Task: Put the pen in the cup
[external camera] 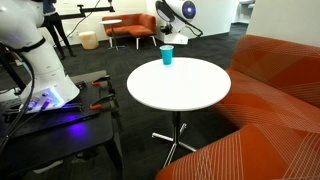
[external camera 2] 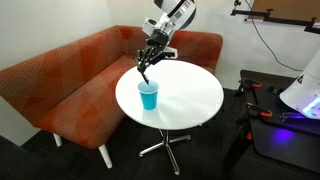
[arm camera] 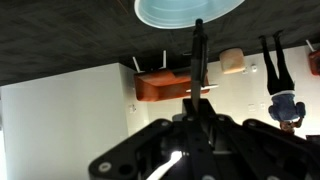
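Note:
The small bright blue cup (external camera: 166, 56) stands upright near the far edge of the round white table (external camera: 185, 90); in an exterior view it shows near the table's sofa side (external camera 2: 149, 96). My gripper (external camera 2: 150, 58) hangs above the cup and is shut on the thin dark pen (external camera 2: 145, 72), which points down towards the cup's rim. In the wrist view the pen (arm camera: 198, 50) sticks out from my jaws (arm camera: 198, 112) and its tip overlaps the cup's opening (arm camera: 170, 10). I cannot tell whether the tip is inside the cup.
An orange sofa (external camera 2: 70, 85) curves round one side of the table. A white robot base (external camera: 40, 75) on a dark cart with red clamps stands beside the table. Orange chairs (external camera: 130, 27) and a stool stand farther back.

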You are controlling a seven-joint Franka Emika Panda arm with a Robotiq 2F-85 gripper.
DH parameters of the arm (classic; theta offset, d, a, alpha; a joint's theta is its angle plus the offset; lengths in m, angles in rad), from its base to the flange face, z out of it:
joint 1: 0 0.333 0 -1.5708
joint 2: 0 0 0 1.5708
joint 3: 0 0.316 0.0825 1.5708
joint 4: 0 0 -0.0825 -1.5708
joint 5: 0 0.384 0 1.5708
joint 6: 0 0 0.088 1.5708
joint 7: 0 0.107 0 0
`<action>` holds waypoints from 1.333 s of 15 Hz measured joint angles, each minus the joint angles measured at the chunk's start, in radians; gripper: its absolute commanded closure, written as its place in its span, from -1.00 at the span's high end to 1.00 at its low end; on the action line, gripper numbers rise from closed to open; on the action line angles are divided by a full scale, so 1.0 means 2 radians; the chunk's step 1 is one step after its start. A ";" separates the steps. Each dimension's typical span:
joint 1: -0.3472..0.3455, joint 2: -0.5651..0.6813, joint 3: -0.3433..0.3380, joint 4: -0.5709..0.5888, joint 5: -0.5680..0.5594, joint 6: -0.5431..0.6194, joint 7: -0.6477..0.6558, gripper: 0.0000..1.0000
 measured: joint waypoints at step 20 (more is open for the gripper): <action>-0.011 0.068 -0.008 0.050 0.003 -0.032 -0.109 -0.95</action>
